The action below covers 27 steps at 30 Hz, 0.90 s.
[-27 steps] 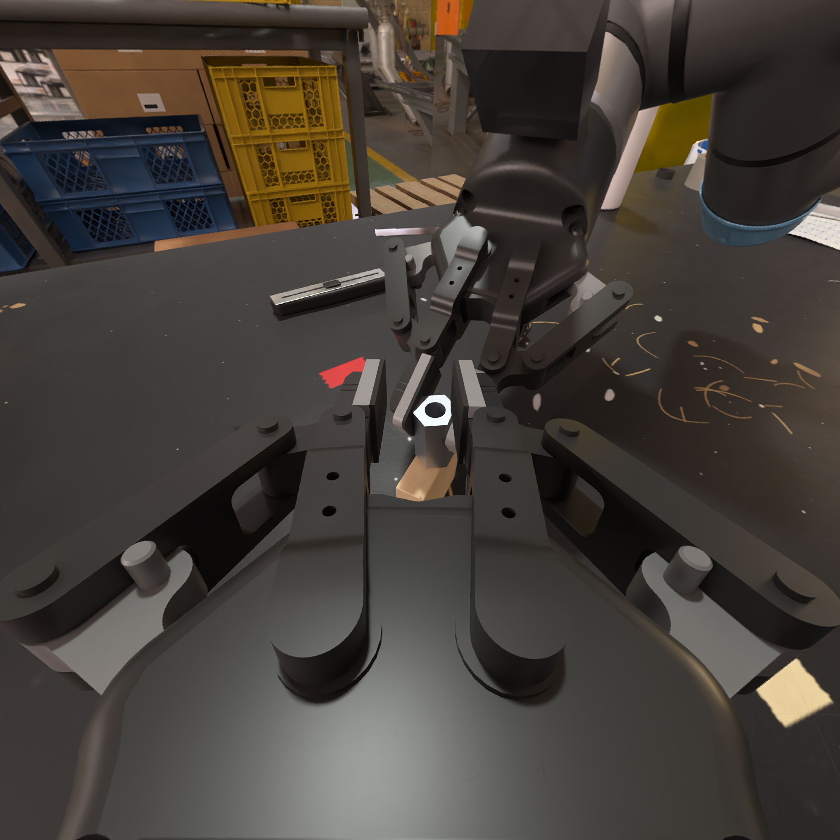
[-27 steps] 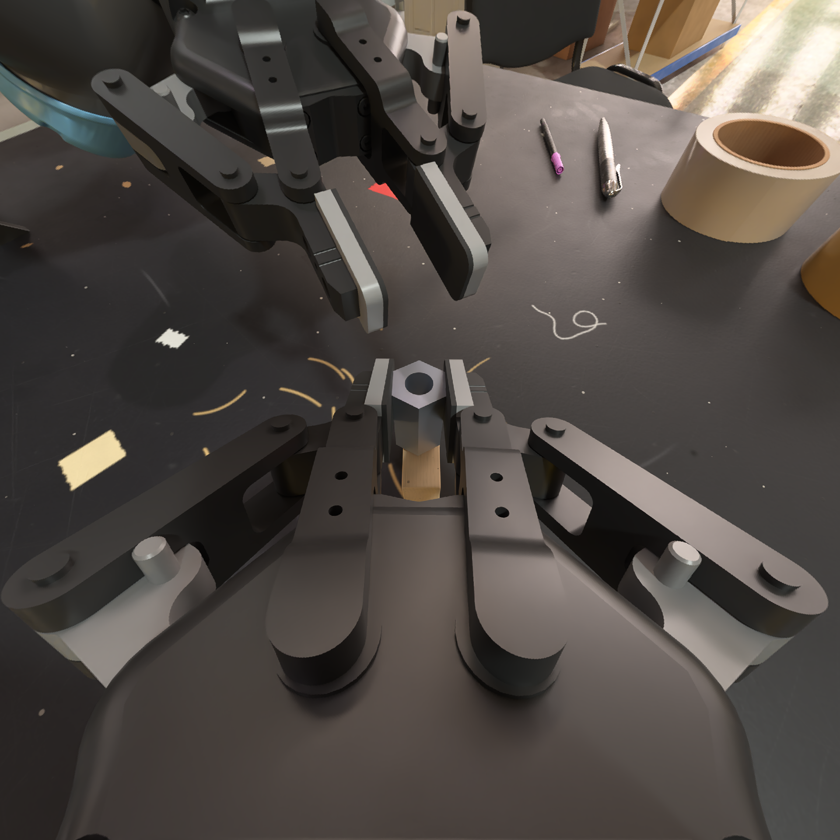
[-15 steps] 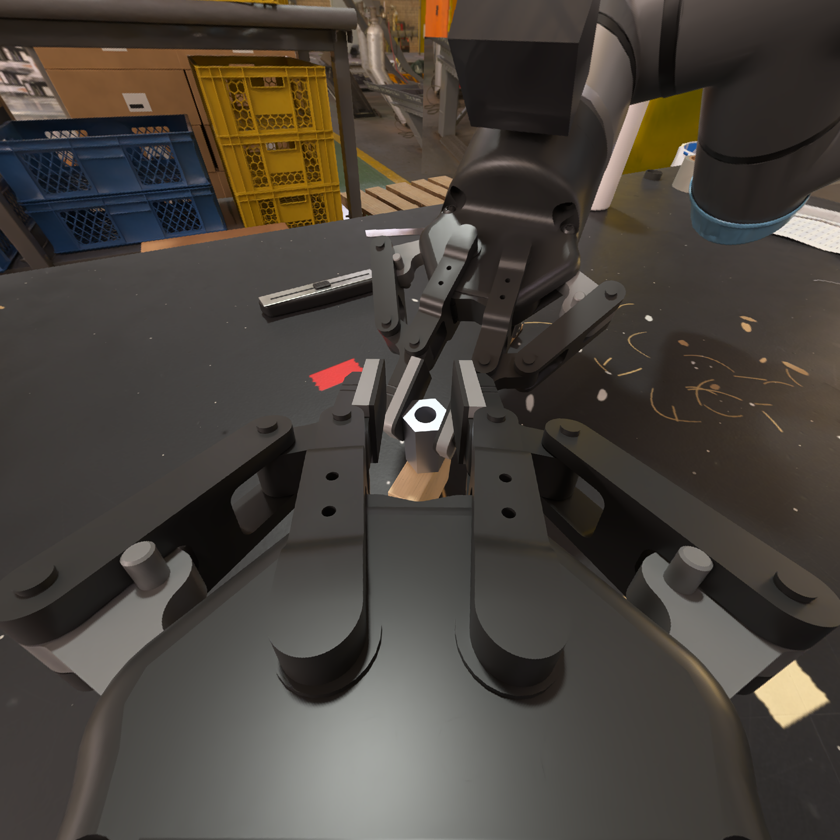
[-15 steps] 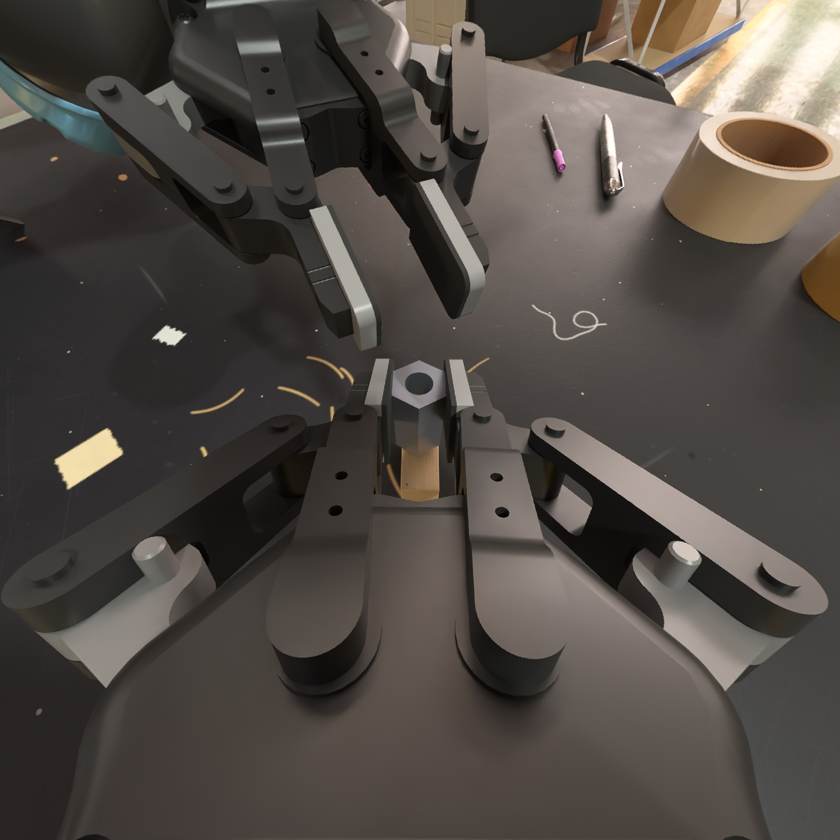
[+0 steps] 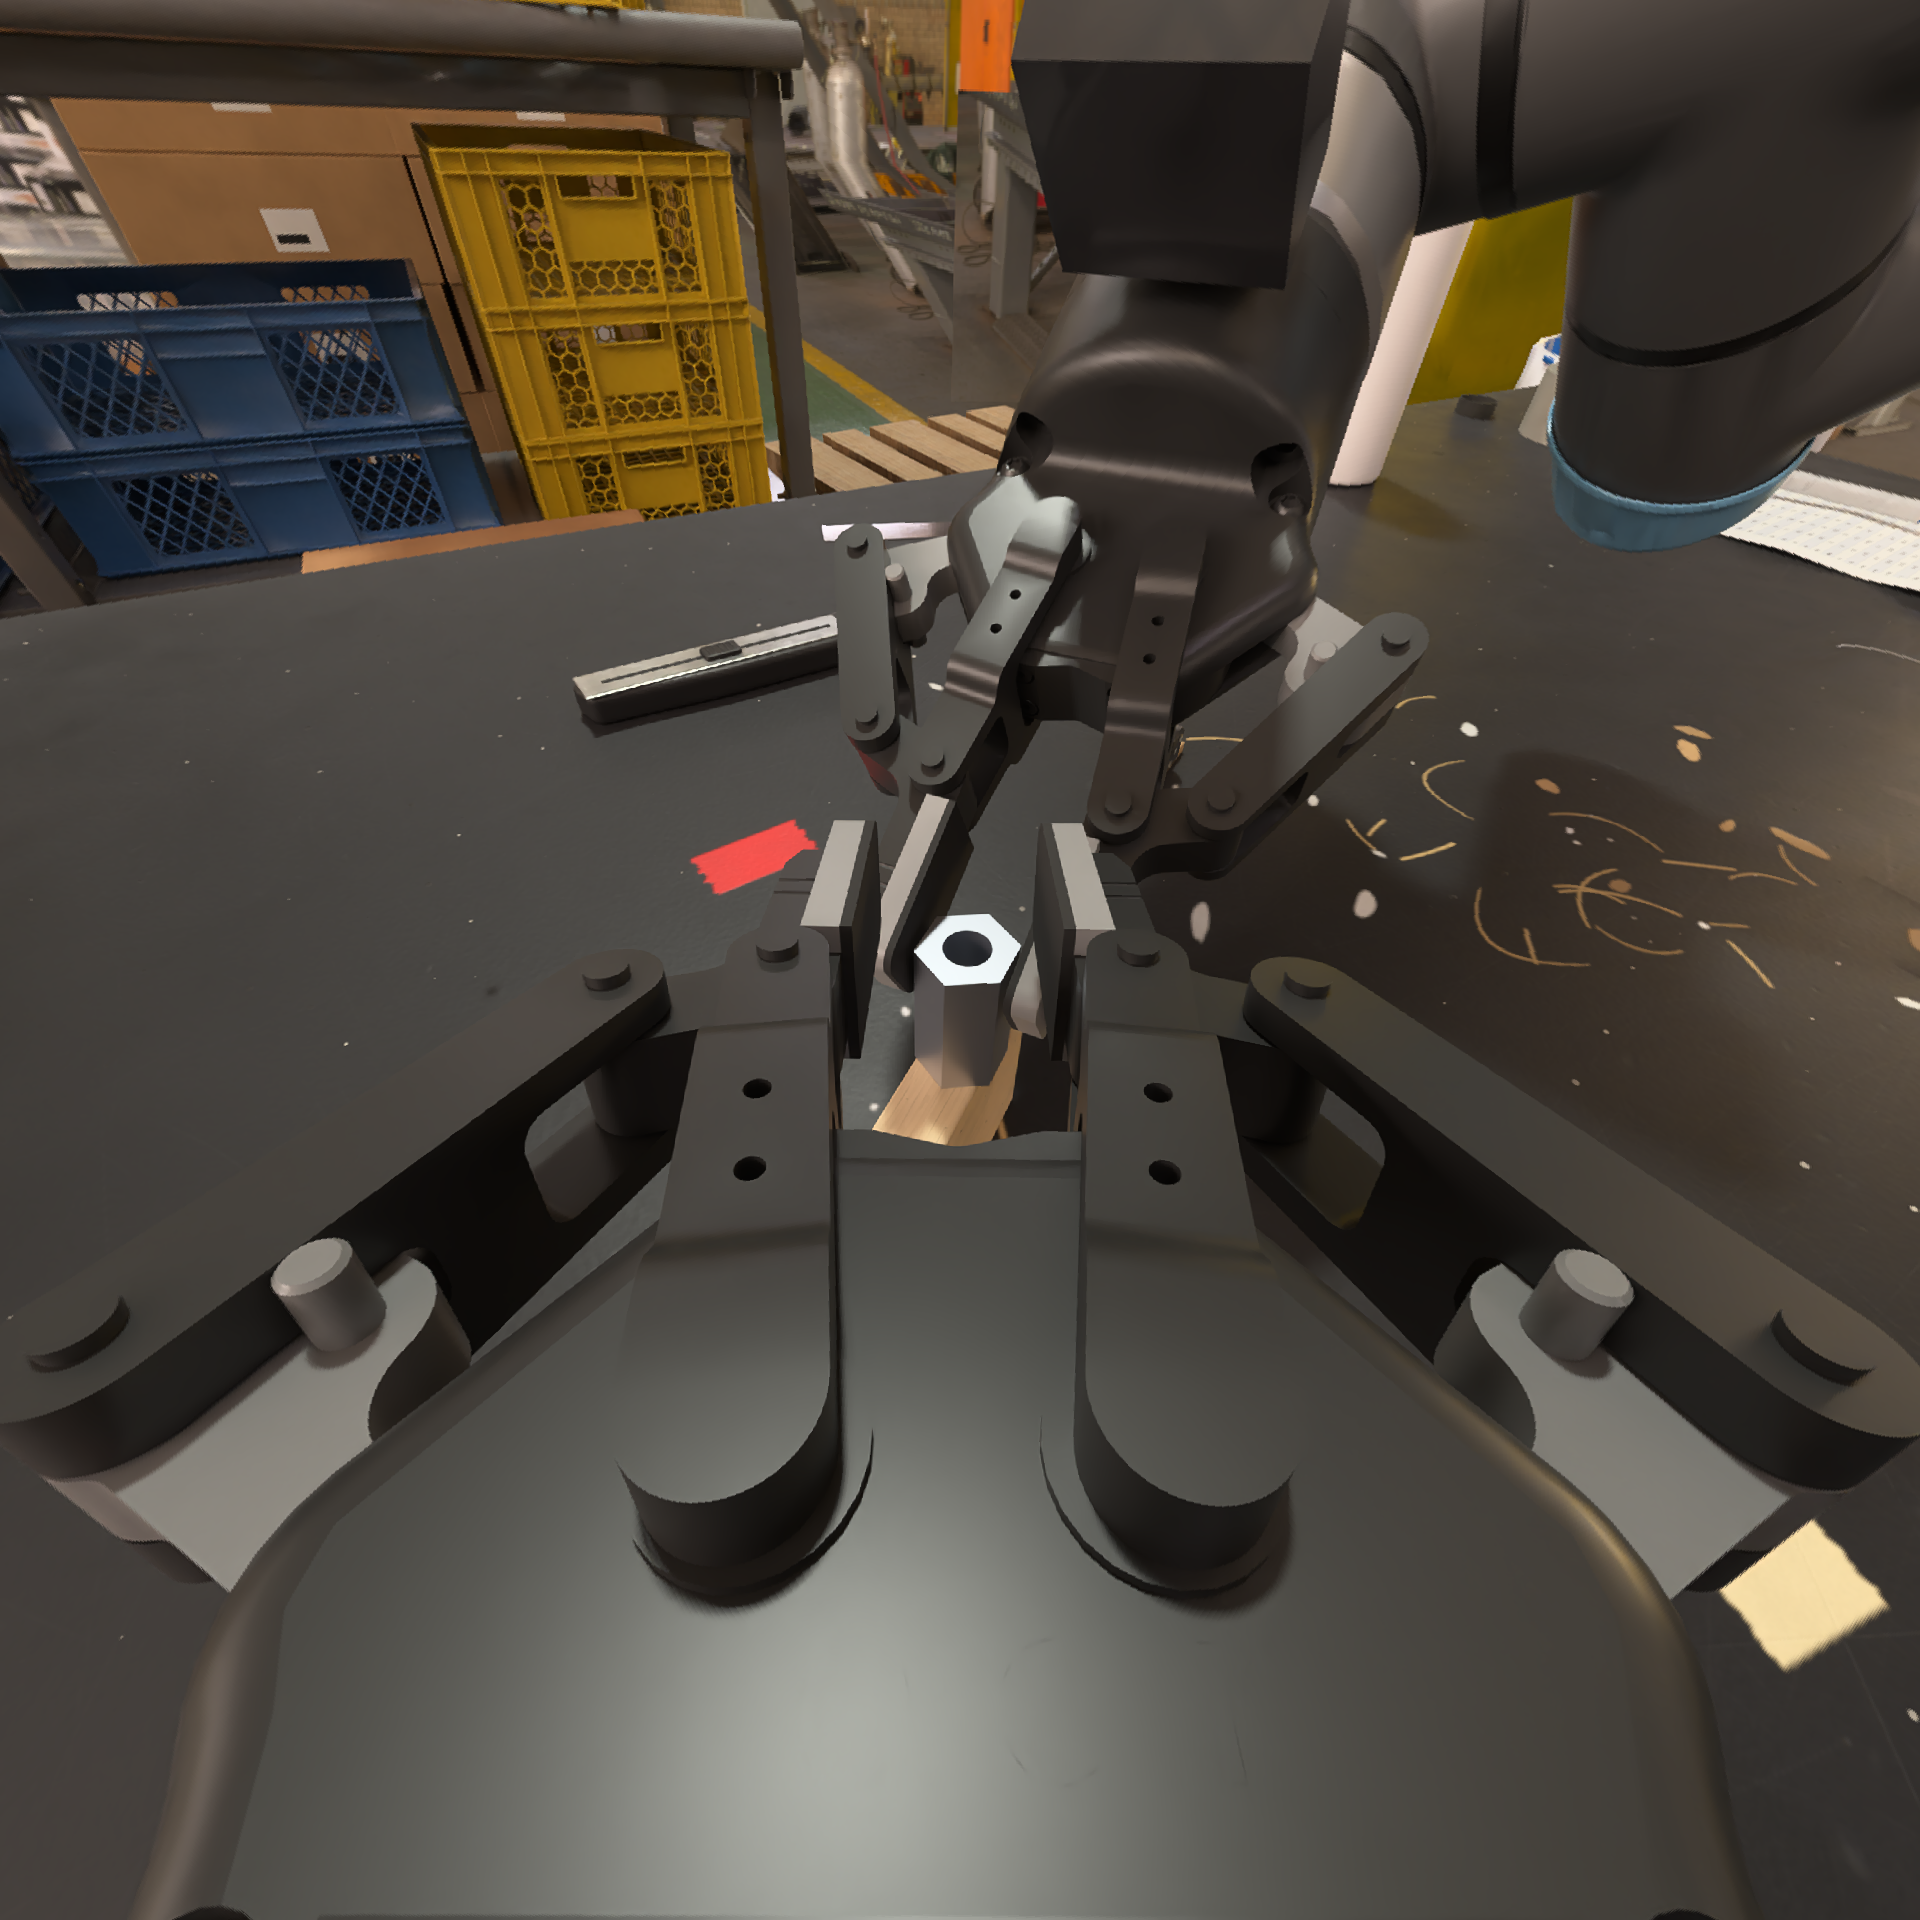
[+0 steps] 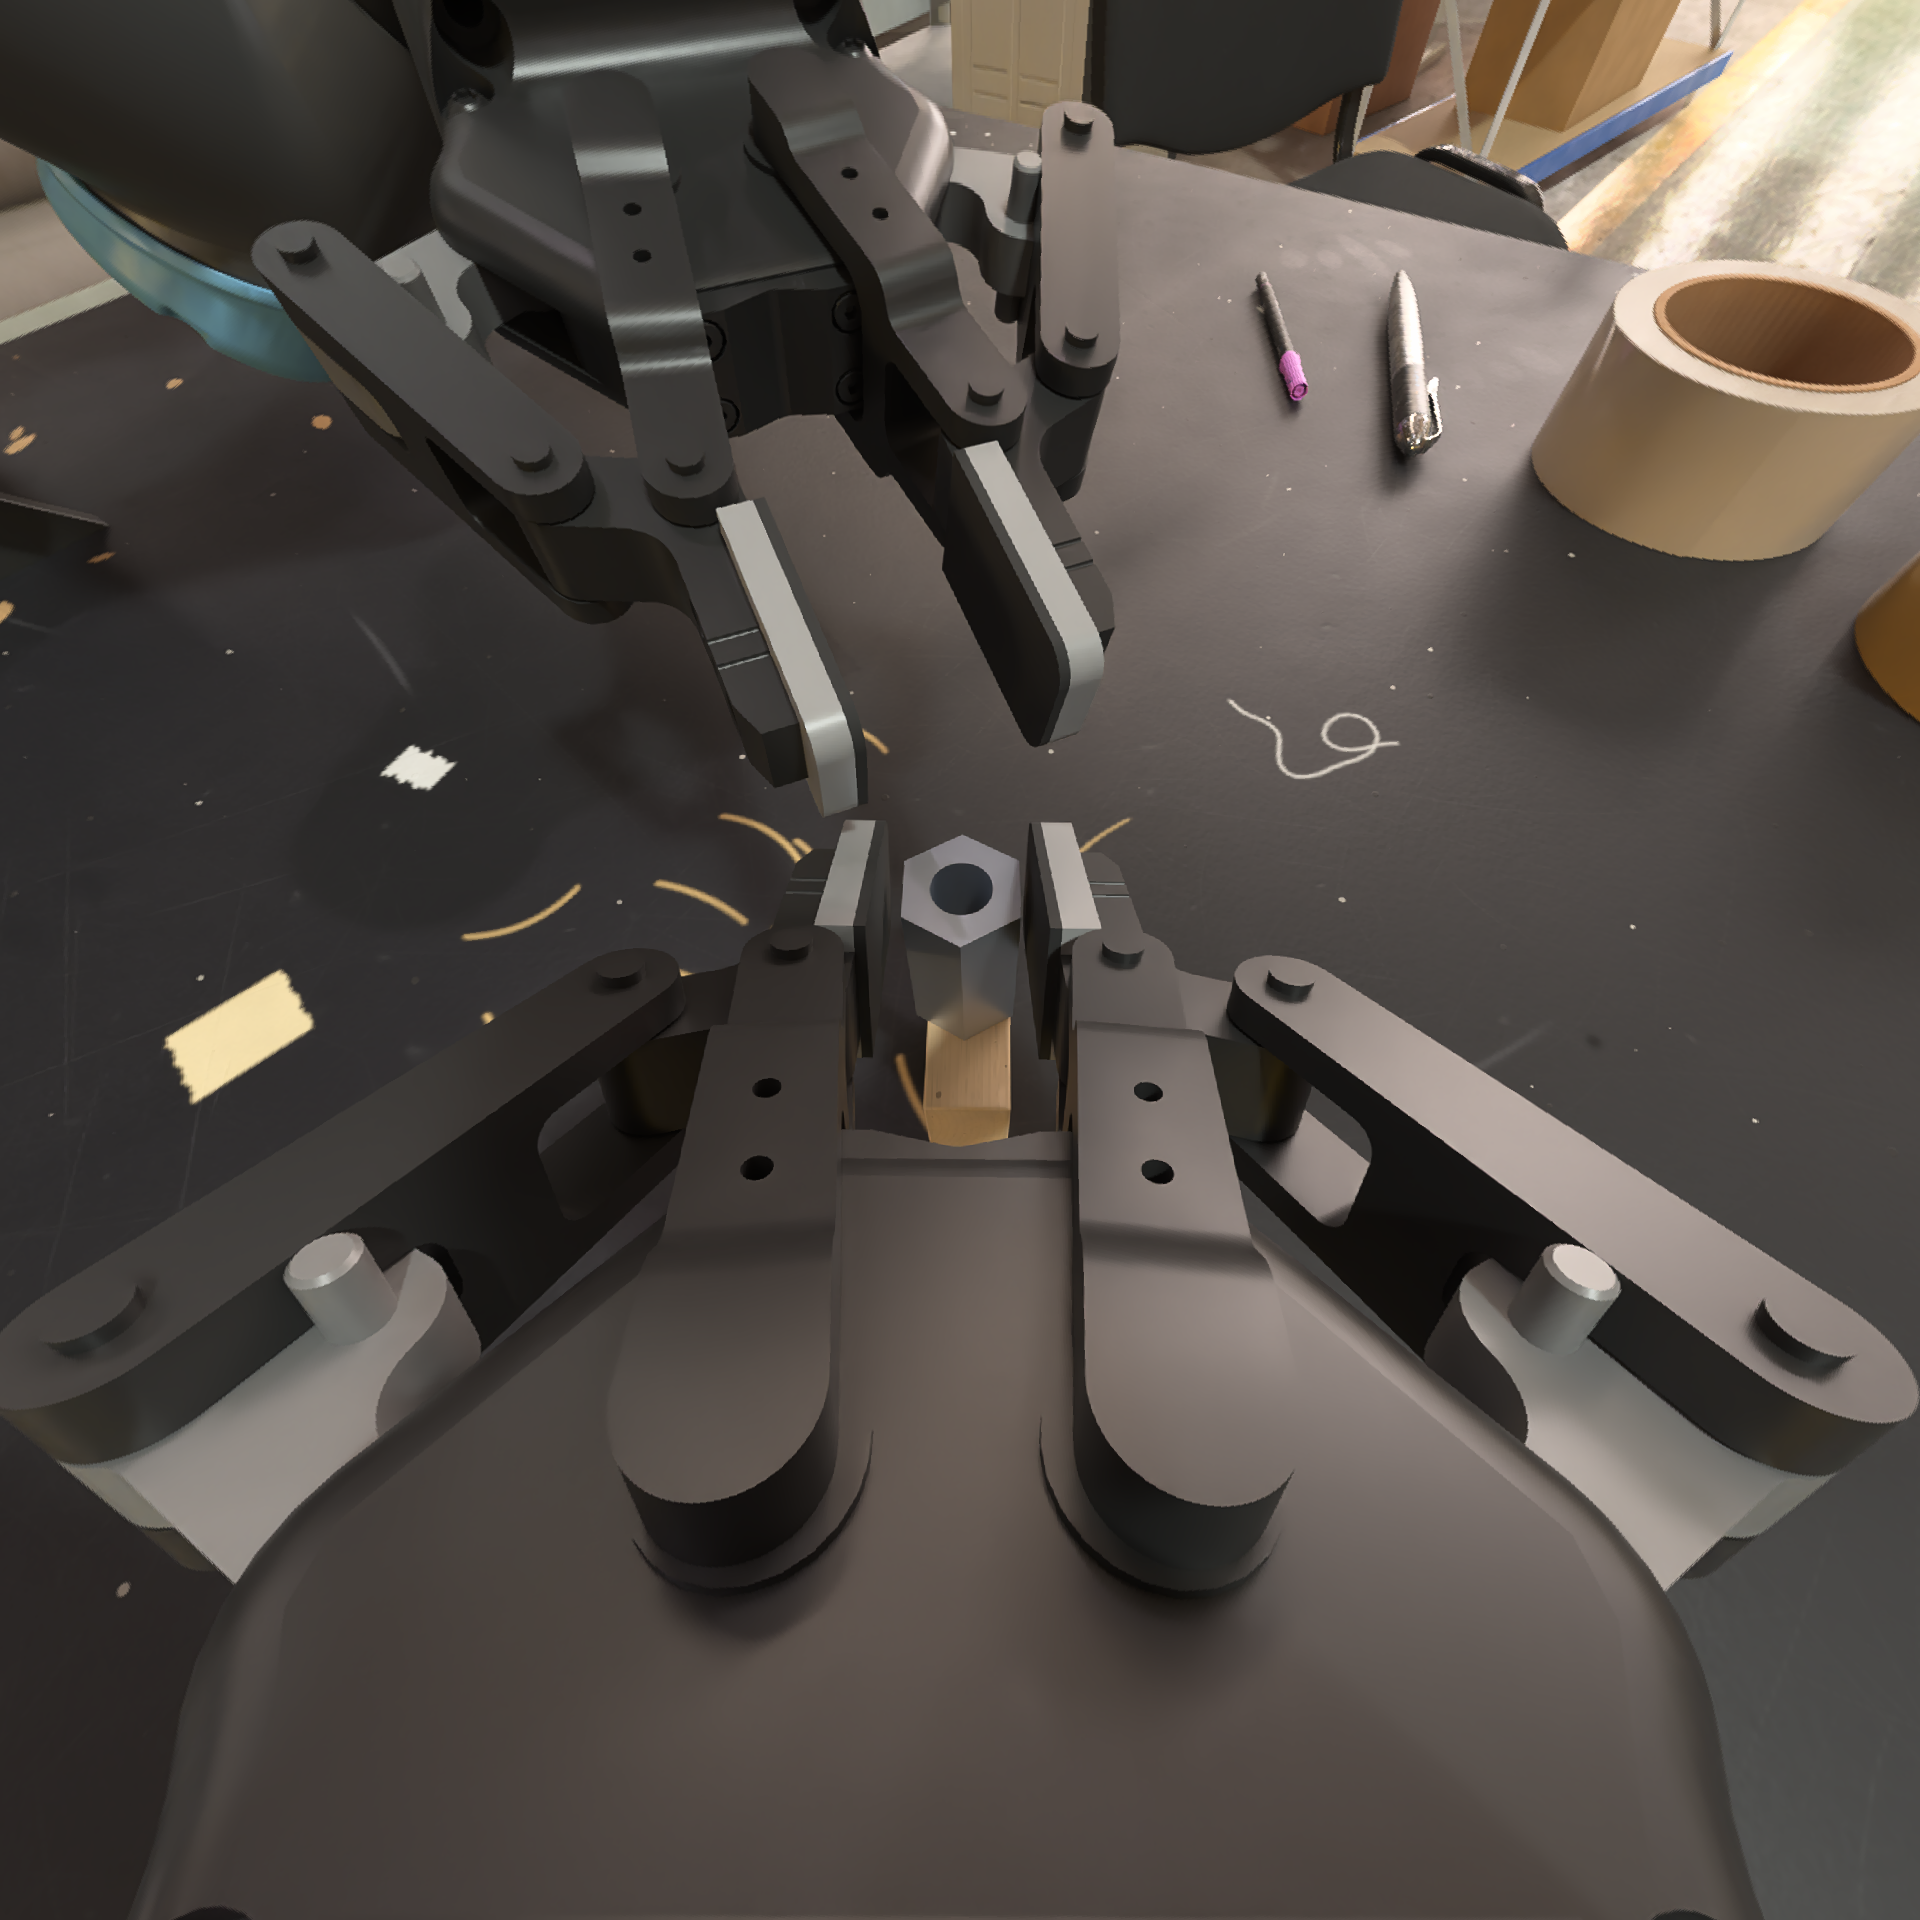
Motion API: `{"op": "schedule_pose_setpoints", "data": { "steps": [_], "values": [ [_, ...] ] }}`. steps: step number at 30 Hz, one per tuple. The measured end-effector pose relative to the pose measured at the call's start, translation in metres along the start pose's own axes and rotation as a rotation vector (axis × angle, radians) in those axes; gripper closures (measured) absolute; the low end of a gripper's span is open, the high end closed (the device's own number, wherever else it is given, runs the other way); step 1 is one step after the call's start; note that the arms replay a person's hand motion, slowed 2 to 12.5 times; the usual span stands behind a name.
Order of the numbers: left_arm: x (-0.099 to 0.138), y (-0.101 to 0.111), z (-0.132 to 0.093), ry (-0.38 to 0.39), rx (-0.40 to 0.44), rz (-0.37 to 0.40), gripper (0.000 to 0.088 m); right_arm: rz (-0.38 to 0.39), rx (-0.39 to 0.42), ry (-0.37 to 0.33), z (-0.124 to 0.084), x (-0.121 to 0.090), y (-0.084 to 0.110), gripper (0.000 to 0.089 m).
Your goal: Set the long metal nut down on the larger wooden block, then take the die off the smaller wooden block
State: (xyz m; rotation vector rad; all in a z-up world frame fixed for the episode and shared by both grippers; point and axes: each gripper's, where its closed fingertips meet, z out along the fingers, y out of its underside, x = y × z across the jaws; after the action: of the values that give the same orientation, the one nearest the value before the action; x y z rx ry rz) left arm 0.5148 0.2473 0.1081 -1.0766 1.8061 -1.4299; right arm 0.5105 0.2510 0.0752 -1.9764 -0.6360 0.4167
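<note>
The long metal nut (image 6: 956,883) stands upright on a wooden block (image 6: 966,1086). My right gripper (image 6: 956,847) straddles the nut's upper part, its pads a thin gap off the sides. In the left wrist view the nut (image 5: 964,951) and block (image 5: 935,1107) sit between my left gripper's open, empty fingers (image 5: 956,862), with the right gripper (image 5: 961,997) reaching in from beyond. In the right wrist view the left gripper (image 6: 940,748) hovers just past the nut, above it. I see no die and no smaller block.
On the dark table (image 5: 312,831) lie a metal bar (image 5: 707,670) and a red tape patch (image 5: 753,854). A tape roll (image 6: 1745,405) and two pens (image 6: 1280,338) lie at the far right. Yellow crates (image 5: 603,312) stand beyond the table's edge.
The right gripper's pads have eased off the nut, which stays upright on the block. The left gripper has drifted slightly while staying open.
</note>
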Motion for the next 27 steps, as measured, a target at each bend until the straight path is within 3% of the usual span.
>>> {"op": "schedule_pose_setpoints", "data": {
  "steps": [17,27],
  "values": [
    [0.0,-0.004,0.0,0.005,0.016,0.004,0.0556,0.002,-0.005,-0.003,-0.005,-0.002,0.0,0.0619],
    [0.003,-0.017,-0.013,-0.007,0.051,0.029,0.0466,0.003,-0.052,0.056,-0.042,-0.006,0.005,0.0565]
  ]
}}
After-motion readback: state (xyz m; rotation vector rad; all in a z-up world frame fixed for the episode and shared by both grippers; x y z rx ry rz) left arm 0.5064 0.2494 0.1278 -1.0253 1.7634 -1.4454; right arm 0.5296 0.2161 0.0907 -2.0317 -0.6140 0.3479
